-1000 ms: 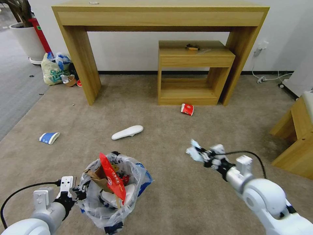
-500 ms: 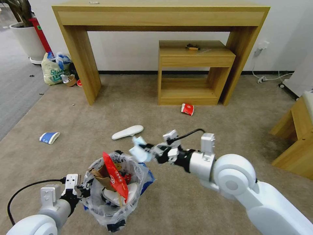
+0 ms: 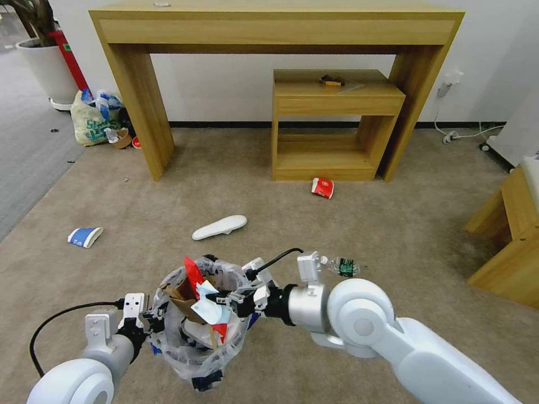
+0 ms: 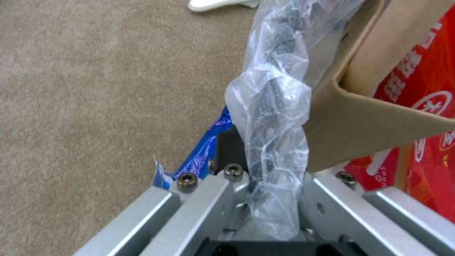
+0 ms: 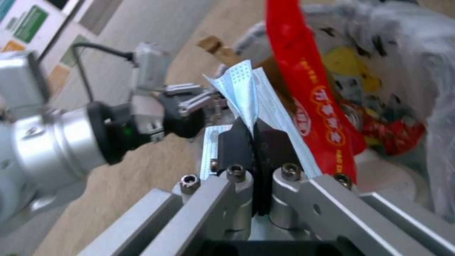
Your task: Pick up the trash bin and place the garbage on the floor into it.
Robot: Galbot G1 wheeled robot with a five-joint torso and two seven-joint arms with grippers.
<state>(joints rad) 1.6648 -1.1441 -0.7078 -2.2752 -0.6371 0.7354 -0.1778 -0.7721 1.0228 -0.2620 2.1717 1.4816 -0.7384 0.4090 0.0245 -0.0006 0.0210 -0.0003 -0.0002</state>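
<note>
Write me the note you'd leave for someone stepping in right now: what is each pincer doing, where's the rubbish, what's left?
Left pincer: shut on the trash bin rim, holding it up over the floor.
Right pincer: shut on a pale blue face mask, over the bin's mouth, not yet let go.
Done: cardboard and red wrapper are in the bin.
Left on the carpet: white insole, blue-white cup, red cup, plastic bottle.

A small wooden shelf unit [image 3: 337, 126] is tucked beneath a long wooden table [image 3: 275, 28], with a yellowish-green tied bag [image 3: 92, 123] seen beside its leg.
</note>
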